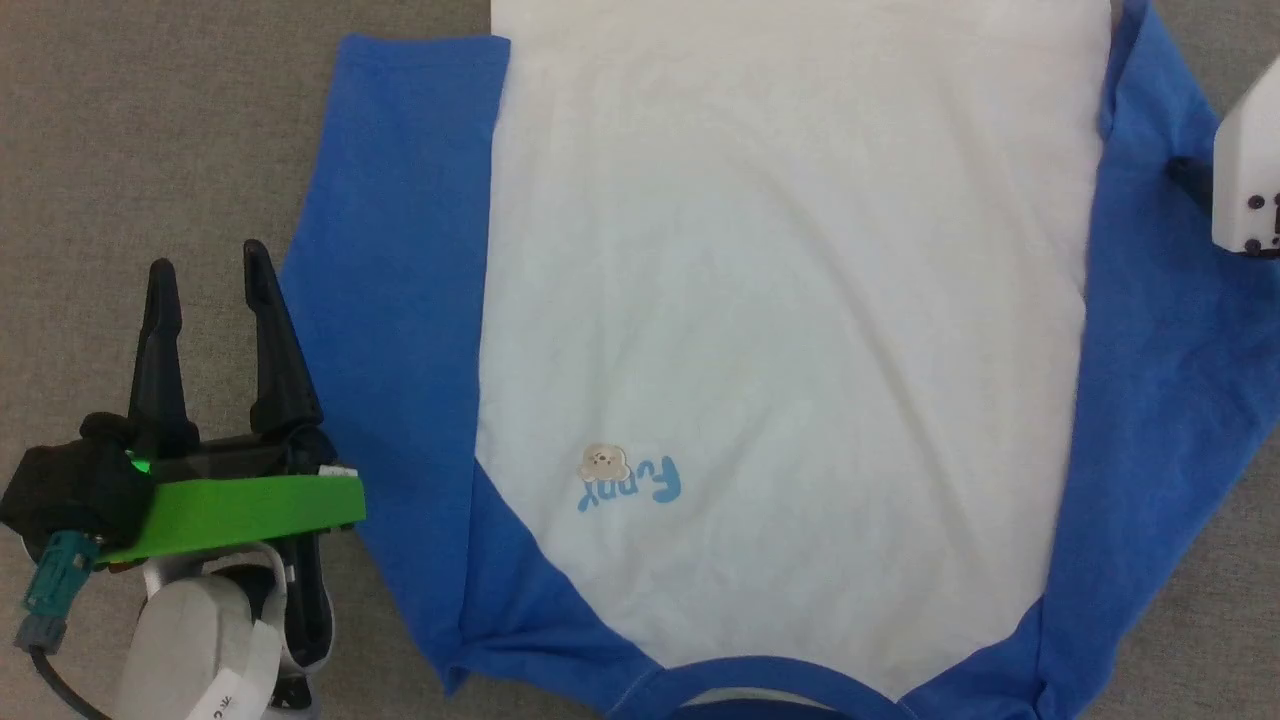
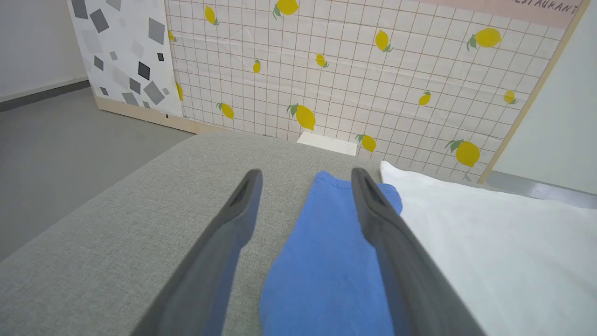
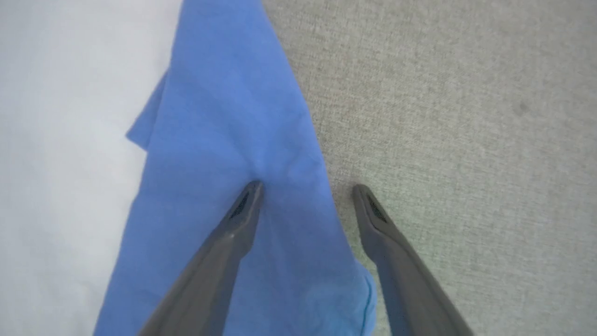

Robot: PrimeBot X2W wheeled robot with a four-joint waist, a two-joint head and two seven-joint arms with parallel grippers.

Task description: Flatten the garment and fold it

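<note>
The jaws of the right gripper stand apart with nothing clamped between them. In the right wrist view one long dark finger has its tip on a bright blue sleeve, where small creases fan out from it. The other finger is over bare grey cloth just beside the sleeve's outer edge, so that edge runs up between the two. In the head view this arm's pale wrist housing shows at the right edge, over the same sleeve.

The jaws of the left gripper are also apart and empty. Its two dark fingers point away from the robot, the inner one right at the outer edge of the blue sleeve on the robot's left, the outer one over bare cloth. A bright green plastic band crosses the gripper's base. In the left wrist view that sleeve's cuff end lies between the fingers; whether the tips touch anything I cannot tell.

The garment, a soft raglan shirt with white body, bright blue long sleeves and blue collar band, lies spread flat on the grey woven fabric surface. Its collar is nearest the robot, with a sleeve lying along each side of the body. A small pale-blue word with a bear face sits upside down on the chest. Beyond the surface stands a white grid-patterned panel printed with yellow lemons.
</note>
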